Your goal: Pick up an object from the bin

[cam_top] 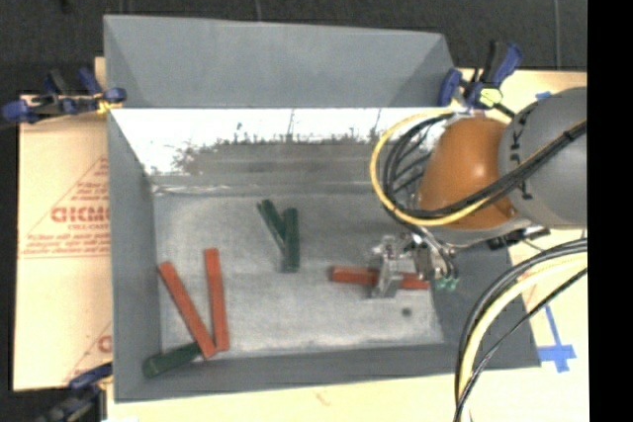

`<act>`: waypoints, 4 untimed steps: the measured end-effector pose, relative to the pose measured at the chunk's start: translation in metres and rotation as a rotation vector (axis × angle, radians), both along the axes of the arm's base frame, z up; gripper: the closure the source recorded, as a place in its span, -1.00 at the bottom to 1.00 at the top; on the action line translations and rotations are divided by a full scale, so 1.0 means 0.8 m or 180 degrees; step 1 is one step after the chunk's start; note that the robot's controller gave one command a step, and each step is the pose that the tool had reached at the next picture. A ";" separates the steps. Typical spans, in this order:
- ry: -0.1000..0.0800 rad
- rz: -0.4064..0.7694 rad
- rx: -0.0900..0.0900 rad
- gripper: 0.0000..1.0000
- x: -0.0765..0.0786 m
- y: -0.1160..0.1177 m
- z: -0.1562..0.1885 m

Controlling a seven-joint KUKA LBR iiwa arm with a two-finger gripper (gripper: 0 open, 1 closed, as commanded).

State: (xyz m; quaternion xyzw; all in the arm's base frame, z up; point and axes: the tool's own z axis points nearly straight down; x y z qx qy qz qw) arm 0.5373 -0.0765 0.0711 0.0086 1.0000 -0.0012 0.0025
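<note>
End effector (394, 274) sits low inside the grey metal bin (316, 323), near the bin's right wall and a little closer to the near edge than to the far wall. It is directly over a red-orange flat stick (346, 277). The stick lies crosswise on the bin floor, and its two ends show on either side of the end effector. I cannot tell how far open the end effector is, or whether it has taken hold of the stick.

This stick lies alone, well apart from everything else, so nothing crowds a grasp. It looks like a thin, rigid bar, probably light and stiff and unlikely to bend or break. Its faces may be smooth, and it lies flat against the floor. By my judgement the best hold is across its narrow width near the middle, where the end effector already is, so that it lifts level instead of swinging by one end.

Toward the middle of the bin, two dark green sticks (282, 232) lie touching each other in a narrow V. Near the left wall, two more red-orange sticks (183, 303) (215, 296) lean together toward the near edge. A further green stick (170, 362) lies in the near-left corner just beside their lower ends.
</note>
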 end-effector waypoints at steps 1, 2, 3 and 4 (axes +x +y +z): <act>0.0000 0.0003 0.0000 -1.00 0.000 0.000 0.000; -0.0001 0.0008 0.0000 1.00 0.000 0.000 0.000; 0.0001 0.0012 -0.0001 -1.00 0.000 0.000 0.000; -0.0002 0.0015 -0.0001 1.00 0.000 0.000 0.000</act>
